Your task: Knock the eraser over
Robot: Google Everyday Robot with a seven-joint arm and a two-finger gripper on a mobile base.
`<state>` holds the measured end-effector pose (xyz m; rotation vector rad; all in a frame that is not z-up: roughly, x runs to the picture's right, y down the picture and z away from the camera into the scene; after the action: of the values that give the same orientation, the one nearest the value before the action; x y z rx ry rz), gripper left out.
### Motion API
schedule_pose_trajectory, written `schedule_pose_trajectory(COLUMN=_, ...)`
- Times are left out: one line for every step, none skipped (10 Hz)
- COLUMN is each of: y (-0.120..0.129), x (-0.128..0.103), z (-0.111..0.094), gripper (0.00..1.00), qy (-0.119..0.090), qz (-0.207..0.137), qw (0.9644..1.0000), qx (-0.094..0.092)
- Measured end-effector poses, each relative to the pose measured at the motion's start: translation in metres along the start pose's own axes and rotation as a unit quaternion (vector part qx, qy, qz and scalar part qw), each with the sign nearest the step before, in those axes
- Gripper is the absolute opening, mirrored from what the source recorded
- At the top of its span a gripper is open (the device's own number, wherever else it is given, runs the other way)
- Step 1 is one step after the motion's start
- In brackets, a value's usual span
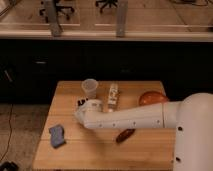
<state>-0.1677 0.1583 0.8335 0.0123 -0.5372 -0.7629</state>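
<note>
Whitish eraser (pixel 114 96) with dark marks, blue sponge (pixel 57 135), white arm (pixel 130 119), dark end effector (pixel 80 103) near cup (pixel 90 88)

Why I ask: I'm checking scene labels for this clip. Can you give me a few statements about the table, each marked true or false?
1. The clear plastic cup stands on the wooden table, left of the long whitish eraser bar in the view. True.
2. The gripper is on the eraser. False: it is beside the cup's near side, apart from the eraser.
3. The blue spongy block lies near the table's front left corner. True.
4. The dark brown oblong piece lies inside the cup. False: it lies on the table, in front of the white arm.
</note>
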Motion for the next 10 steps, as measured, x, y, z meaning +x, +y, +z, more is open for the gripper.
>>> schedule_pose_trajectory(y=-0.001, x=0.0009, z=0.0003, gripper=0.1, qy=0.0, qz=0.0, qw=1.0, qx=0.001)
schedule_pose_trajectory(y=-0.0005, x=0.0023, z=0.0008, gripper=0.1, qy=0.001, qz=-0.002, qw=1.0, qx=0.001)
schedule_pose_trajectory(y=-0.0002, x=0.0033, z=0.0009, gripper=0.1, qy=0.001, qz=-0.003, qw=1.0, qx=0.001)
schedule_pose_trajectory(y=0.0001, x=0.0033, z=0.0013, gripper=0.1, qy=0.001, qz=-0.005, qw=1.0, qx=0.002)
schedule_pose_trajectory(y=-0.0004, x=0.0041, z=0.0015, gripper=0.1, qy=0.002, qz=-0.007, qw=1.0, qx=0.003)
schedule_pose_trajectory(y=0.0004, x=0.0047, z=0.0019, gripper=0.1, qy=0.0, qz=-0.01, qw=0.9999, qx=0.003)
schedule_pose_trajectory(y=0.0012, x=0.0045, z=0.0024, gripper=0.1, qy=-0.002, qz=-0.015, qw=0.9999, qx=0.004)
schedule_pose_trajectory(y=0.0012, x=0.0048, z=0.0023, gripper=0.1, qy=-0.002, qz=-0.019, qw=0.9998, qx=0.004)
schedule_pose_trajectory(y=0.0019, x=0.0053, z=0.0024, gripper=0.1, qy=-0.003, qz=-0.019, qw=0.9998, qx=0.005)
schedule_pose_trajectory(y=0.0021, x=0.0057, z=0.003, gripper=0.1, qy=-0.003, qz=-0.02, qw=0.9998, qx=0.005)
